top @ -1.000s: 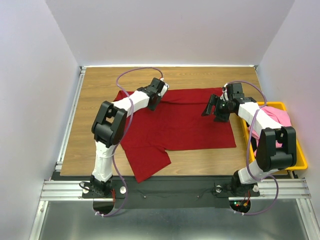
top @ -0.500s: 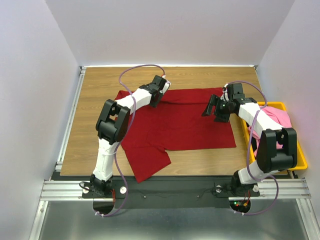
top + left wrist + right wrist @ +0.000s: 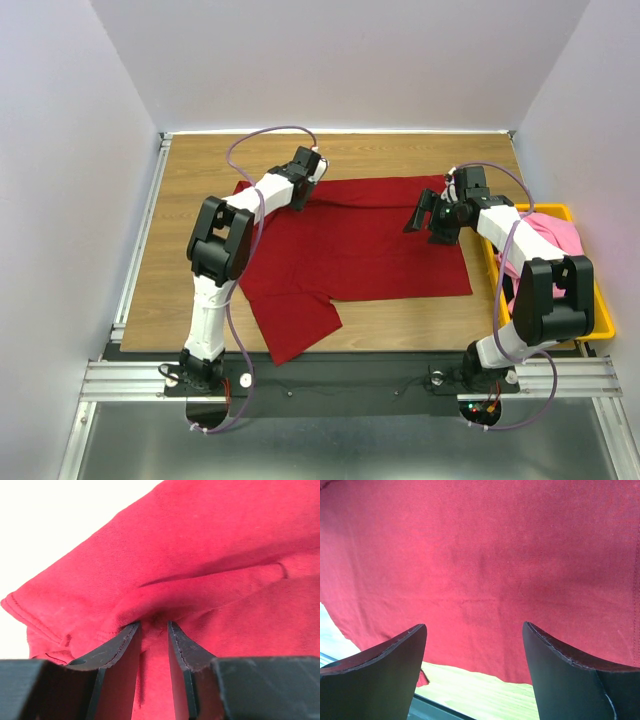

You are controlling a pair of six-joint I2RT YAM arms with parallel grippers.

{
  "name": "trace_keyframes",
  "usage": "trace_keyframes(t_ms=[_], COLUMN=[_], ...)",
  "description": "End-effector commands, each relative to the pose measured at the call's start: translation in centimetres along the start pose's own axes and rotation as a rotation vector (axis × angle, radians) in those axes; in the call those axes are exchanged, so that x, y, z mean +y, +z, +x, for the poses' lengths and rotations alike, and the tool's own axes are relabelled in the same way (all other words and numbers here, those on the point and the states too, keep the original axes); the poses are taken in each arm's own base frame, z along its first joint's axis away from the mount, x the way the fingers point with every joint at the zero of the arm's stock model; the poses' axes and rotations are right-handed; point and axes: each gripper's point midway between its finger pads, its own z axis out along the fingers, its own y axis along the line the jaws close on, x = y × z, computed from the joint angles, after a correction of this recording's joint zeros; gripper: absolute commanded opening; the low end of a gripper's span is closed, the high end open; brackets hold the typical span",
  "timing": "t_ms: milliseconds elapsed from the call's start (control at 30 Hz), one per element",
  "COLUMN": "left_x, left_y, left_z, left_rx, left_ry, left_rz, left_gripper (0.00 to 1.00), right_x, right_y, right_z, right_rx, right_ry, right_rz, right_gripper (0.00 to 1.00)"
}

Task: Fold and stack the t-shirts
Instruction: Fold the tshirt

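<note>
left hand [image 3: 153,626] part open at the dark red t-shirt [image 3: 370,240], just drawn toward upper left | right hand [image 3: 474,626] unmoved, jaws wide, holding nothing, over shirt's upper right | shirt spread mid-counter [image 3: 200,180]; folding barely begun

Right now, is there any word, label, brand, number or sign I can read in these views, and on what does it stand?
None: no readable text shows on the dark red t-shirt, the pink shirt, the yellow bin or the table.
</note>
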Motion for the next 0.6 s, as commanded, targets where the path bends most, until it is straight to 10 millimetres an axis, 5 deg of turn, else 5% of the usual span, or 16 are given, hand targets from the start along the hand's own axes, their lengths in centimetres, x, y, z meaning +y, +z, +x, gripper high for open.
trace_keyframes(t_ms=[0,200,567], left_x=[0.9,0.5,-0.1], left_y=[-0.7,-0.4,-2.7], left_z=[-1.4,-0.8,-1.1], left_rx=[-0.033,-0.018,-0.028], left_ry=[-0.002,0.000,-0.030], left_rz=[-0.010,0.005,0.065], left_gripper=[0.39,0.38,0.00], right_x=[0.9,0.9,1.1], right_y=[-0.6,-0.7,-1.0], right_z=[-1.1,-1.1,-1.2], right_rx=[-0.037,-0.041,-0.049], right_ry=[-0.016,-0.016,-0.019], right_rz=[-0.019,-0.018,-0.023], right_gripper=[0.83,0.83,0.83])
